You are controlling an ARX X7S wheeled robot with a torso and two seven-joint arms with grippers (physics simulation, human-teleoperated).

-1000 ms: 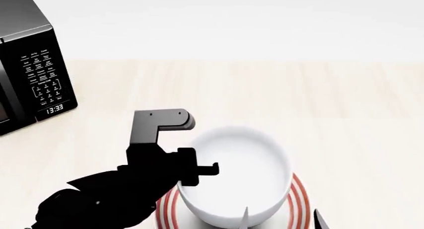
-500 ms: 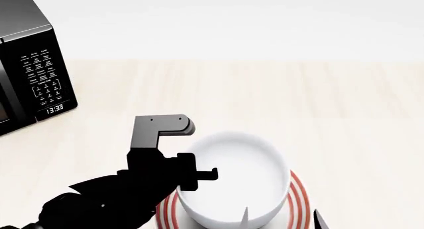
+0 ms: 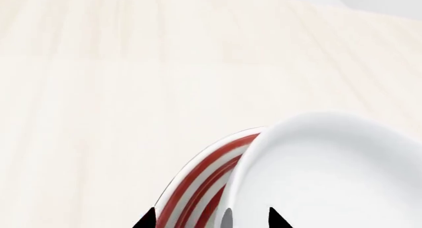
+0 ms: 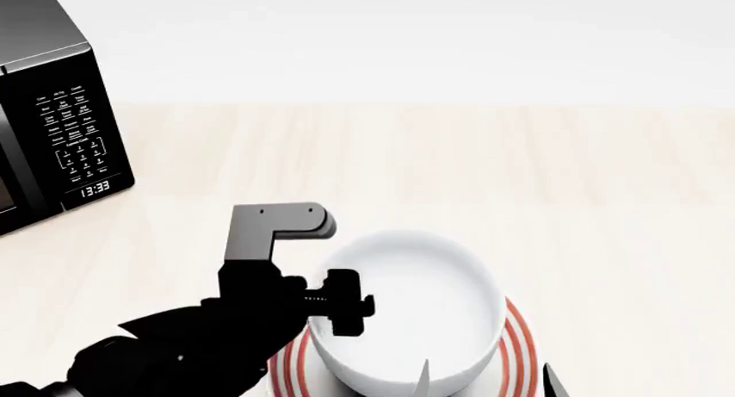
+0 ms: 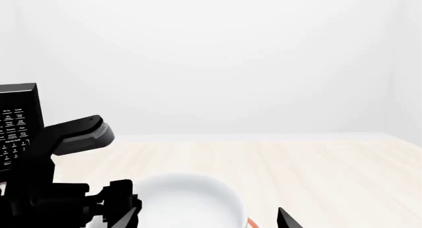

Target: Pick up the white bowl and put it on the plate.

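From the left wrist, the white bowl (image 3: 329, 173) sits on the red-ringed plate (image 3: 201, 181), the left hand (image 3: 211, 219) parted astride its rim; from the head, only withdrawing seems left on the pale wooden table (image 4: 552, 173) beside the microwave (image 4: 46, 113); the right hand's (image 5: 201, 219) spread tips idle before a white wall (image 5: 231, 55).

Bare table (image 4: 517, 156) beyond the white bowl (image 4: 408, 307) (microwave (image 4: 52, 113) apparently far left) lies open.

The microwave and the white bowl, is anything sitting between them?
Only the robot's black left arm reaches into that stretch in the head view; otherwise it is bare tabletop between the microwave and the bowl.
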